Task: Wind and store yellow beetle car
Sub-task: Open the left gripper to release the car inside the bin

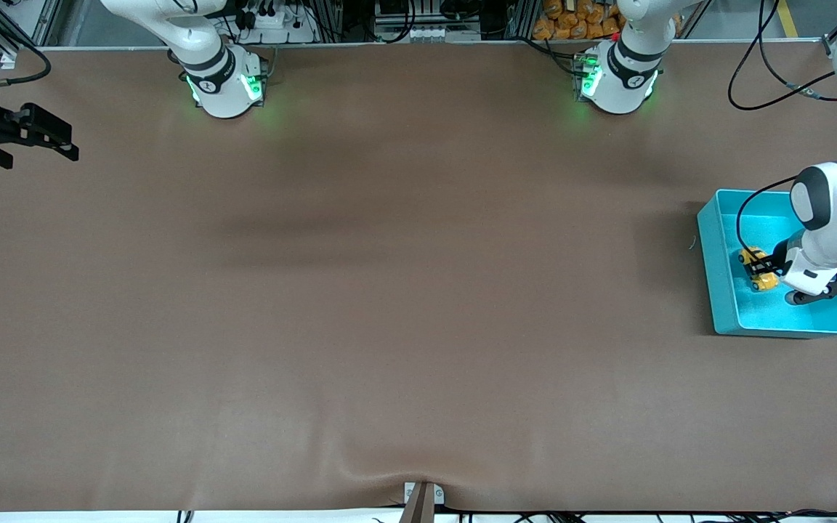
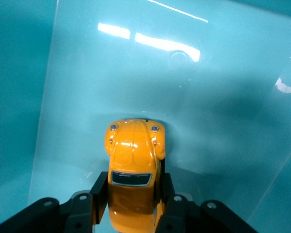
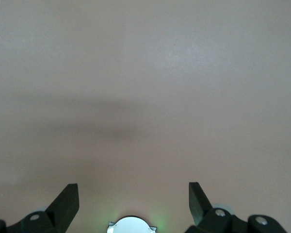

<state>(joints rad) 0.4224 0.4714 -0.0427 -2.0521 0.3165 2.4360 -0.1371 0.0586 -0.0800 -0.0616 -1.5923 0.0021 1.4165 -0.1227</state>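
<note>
Two Franka arms work one brown table [image 1: 389, 290]. One turquoise bin [image 1: 715, 276] holds one yellow beetle car [image 1: 753, 263], between the left gripper's opening fingers; the right gripper [image 3: 133, 201], spread wide, makes two grippers in all.

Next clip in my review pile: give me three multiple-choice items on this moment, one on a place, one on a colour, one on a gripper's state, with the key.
1. Where is the yellow beetle car?
A. on the bare table
B. inside the turquoise bin
C. beside the right arm's base

2. What colour is the table covering?
A. brown
B. white
C. green

3. How is the right gripper?
A. shut on the car
B. shut on nothing
C. open, over bare table

Key: 1 B, the left wrist view shows the car against the bin's floor, with the left gripper opening at its sides; 2 A, the front view shows brown throughout; 3 C, its fingers stand wide apart with nothing between.
</note>
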